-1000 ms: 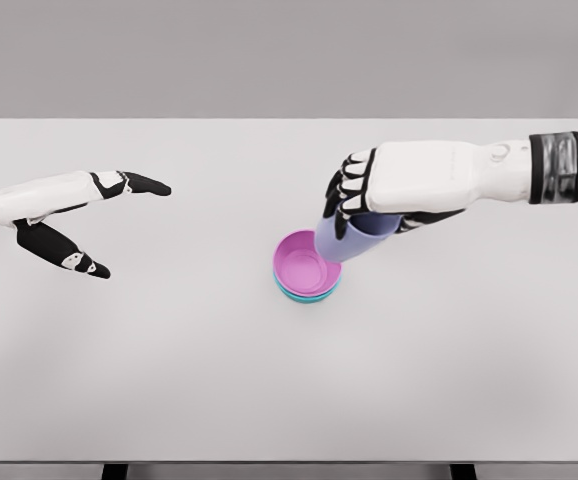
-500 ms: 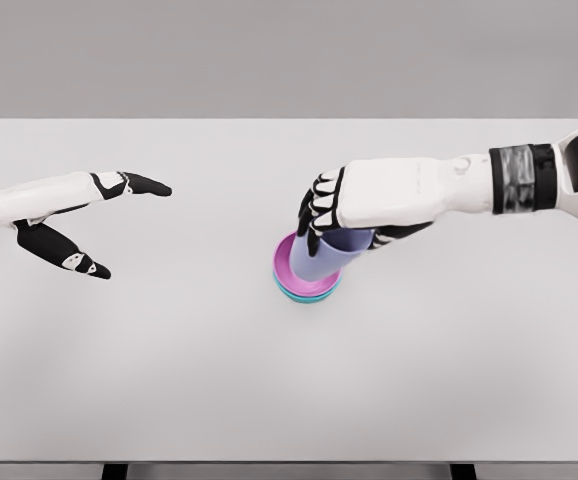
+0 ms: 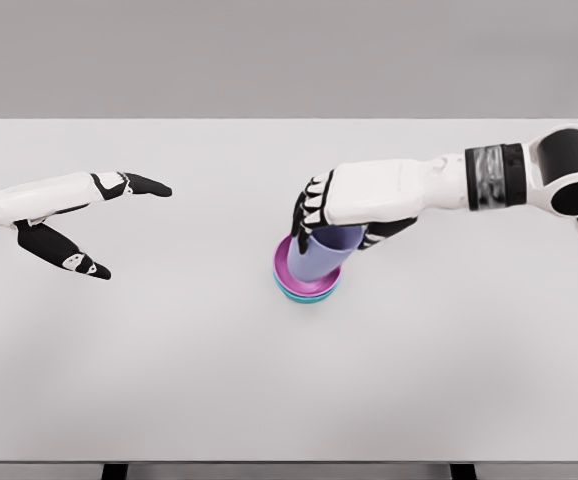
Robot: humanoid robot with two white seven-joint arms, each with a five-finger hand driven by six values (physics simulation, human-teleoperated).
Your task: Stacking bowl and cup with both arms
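Note:
A pink bowl point(image 3: 285, 278) sits nested in a teal bowl point(image 3: 307, 296) at the middle of the white table point(image 3: 269, 380). A lavender cup point(image 3: 319, 258) stands almost upright inside the pink bowl, its base showing above the bowl's near rim. My right hand point(image 3: 321, 212) reaches in from the right and is shut on the cup's upper part, fingers curled over its far and left sides. At the left of the table my left hand point(image 3: 104, 225) hovers open, thumb and fingers spread, holding nothing.
The table's front edge runs along the bottom of the view, with dark legs point(image 3: 115, 470) just below it. A grey wall lies behind the far edge.
My right hand has carried the lavender cup left and down, turning it from tilted to nearly upright and into the pink bowl. The left hand has stayed still.

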